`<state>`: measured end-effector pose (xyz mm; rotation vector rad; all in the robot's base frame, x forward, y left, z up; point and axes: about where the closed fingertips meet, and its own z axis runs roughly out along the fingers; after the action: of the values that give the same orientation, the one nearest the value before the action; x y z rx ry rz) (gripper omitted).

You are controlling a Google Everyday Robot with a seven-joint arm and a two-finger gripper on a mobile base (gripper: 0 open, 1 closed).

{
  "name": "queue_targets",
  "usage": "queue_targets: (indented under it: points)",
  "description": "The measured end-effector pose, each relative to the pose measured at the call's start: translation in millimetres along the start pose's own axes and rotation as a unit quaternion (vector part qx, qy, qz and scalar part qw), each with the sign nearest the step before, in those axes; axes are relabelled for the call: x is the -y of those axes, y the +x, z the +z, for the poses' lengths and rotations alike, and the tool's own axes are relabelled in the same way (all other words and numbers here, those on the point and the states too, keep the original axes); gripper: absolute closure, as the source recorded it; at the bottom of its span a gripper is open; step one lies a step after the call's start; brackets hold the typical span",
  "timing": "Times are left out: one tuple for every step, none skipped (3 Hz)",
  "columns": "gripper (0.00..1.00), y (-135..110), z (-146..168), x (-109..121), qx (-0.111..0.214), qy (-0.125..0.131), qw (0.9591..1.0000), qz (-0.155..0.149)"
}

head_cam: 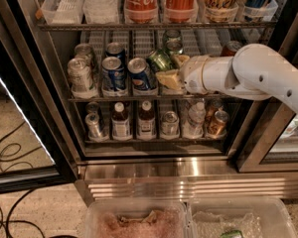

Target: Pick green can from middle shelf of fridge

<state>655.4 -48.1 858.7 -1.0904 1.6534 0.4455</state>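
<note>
The fridge (154, 168) stands open in the camera view. On its middle shelf (114, 99) a green can (160, 60) with a silver top is tilted, top leaning left, in the fourth lane. My gripper (172, 69) reaches in from the right on a white arm. Its tan fingers (169, 79) sit above and below the can's lower part, shut on it. Two more green cans (173, 45) stand upright behind it in the same lane.
Blue Pepsi cans (140, 75) and silver cans (80, 77) stand left of the gripper, a red can (231, 47) behind the arm. Coke cans (141, 1) are above, bottles and a gold can (218, 123) below. The glass door (20, 133) hangs open at left. Plastic bins (139, 222) are at the bottom.
</note>
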Motion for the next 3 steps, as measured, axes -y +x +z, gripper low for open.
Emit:
queue_targets:
  points:
    - [1.00, 0.0, 0.0, 0.0, 0.000, 0.000, 1.0000, 0.000]
    - [1.00, -0.5, 0.6, -0.4, 0.012, 0.002, 0.9999, 0.005]
    - [1.00, 0.6, -3.7, 1.3, 0.043, 0.012, 0.9988, 0.021]
